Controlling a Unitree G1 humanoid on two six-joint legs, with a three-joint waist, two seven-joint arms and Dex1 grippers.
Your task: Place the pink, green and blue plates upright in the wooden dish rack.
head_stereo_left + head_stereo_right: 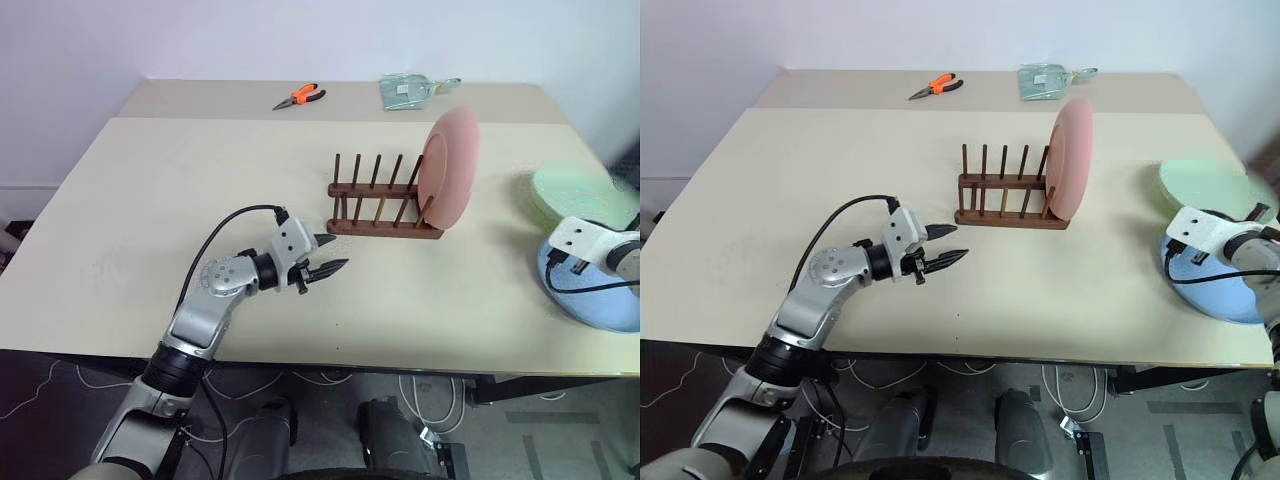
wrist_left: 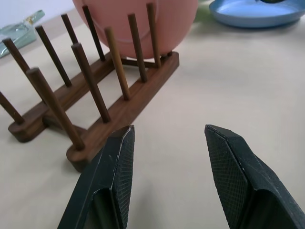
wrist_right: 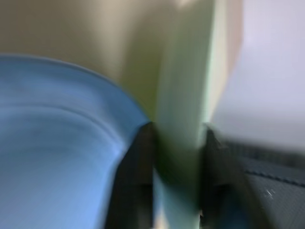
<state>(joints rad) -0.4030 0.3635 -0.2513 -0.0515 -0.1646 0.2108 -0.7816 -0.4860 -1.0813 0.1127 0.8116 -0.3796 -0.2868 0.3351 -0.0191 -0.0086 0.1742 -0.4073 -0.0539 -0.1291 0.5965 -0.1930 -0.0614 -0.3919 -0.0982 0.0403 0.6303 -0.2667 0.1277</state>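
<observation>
At about eight o'clock on the table (image 1: 150,200), the left gripper (image 1: 330,270) hovers with its jaws partly apart and empty, aimed toward the wooden dish rack (image 1: 383,205) at the centre, probably parked clear of the work. The pink plate (image 1: 449,168) already stands upright in the rack's end slot on the three o'clock side, held up by the pegs. Farther toward three o'clock the green plate (image 1: 575,192) is raised at a tilt and the blue plate (image 1: 600,300) lies flat, and the right gripper (image 3: 176,143) has its jaws pinched on the green plate's rim, seemingly to bring it to the rack next.
</observation>
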